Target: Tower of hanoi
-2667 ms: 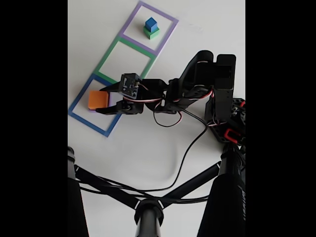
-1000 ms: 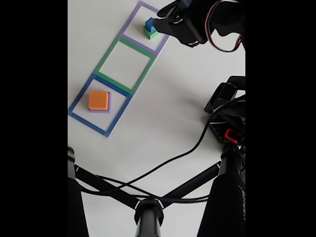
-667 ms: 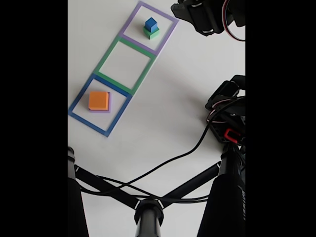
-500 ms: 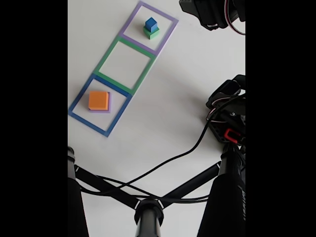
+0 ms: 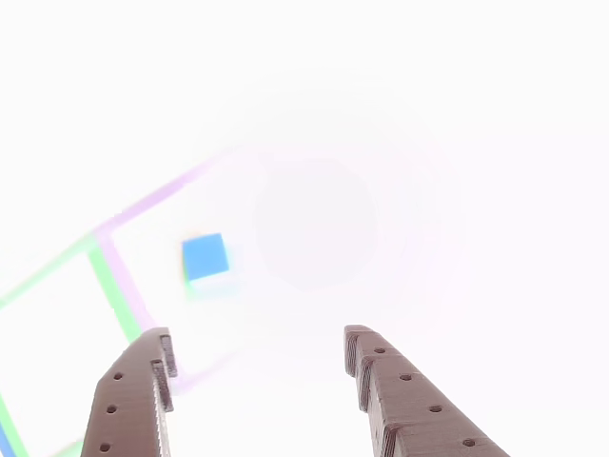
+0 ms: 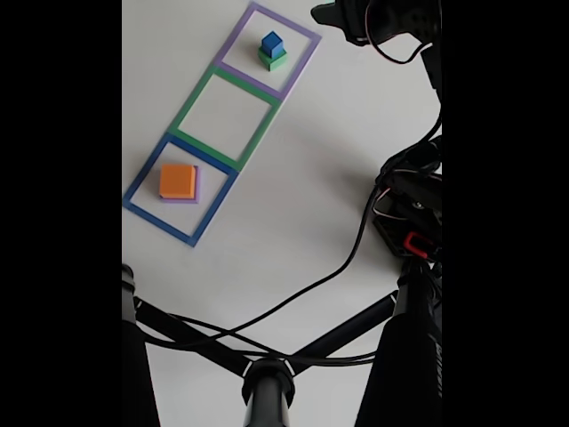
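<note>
Beside the purple tape square point(image 6: 269, 49), where the blue cube point(image 6: 271, 42) sits on the green block point(image 6: 275, 60), the claw point(image 5: 257, 367) has withdrawn up and right, fingers apart, empty, hovering above the table point(image 6: 293, 205).

The gripper point(image 5: 257, 367) hangs with its two brown fingers point(image 5: 133, 400) spread wide apart and empty, the arm reaching far out

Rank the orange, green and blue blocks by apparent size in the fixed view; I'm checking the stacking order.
1. orange block
2. green block, mostly covered, but wider than the cube on it
3. blue cube, slightly narrower than the green one
</note>
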You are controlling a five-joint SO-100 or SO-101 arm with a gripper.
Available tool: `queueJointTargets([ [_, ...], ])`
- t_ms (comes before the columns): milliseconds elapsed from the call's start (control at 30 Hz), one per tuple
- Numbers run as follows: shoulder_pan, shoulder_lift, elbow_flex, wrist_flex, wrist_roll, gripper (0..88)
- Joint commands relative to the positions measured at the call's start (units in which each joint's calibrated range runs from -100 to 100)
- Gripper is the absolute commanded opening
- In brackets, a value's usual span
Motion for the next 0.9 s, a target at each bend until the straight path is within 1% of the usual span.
queueJointTargets([
  [0,0.99,-2.45,14.49,-18.86,0.79,23.1],
  [200,0.89,2.47,31.13,-44.85,0.79,27.3],
  [333,0.32,6.35,37.76,-57.0,0.79,28.7],
  [567,-0.45,16.04,43.58,-73.52,0.79,28.9],
  [867,-3.71,24.19,44.13,-83.15,0.79,28.6],
])
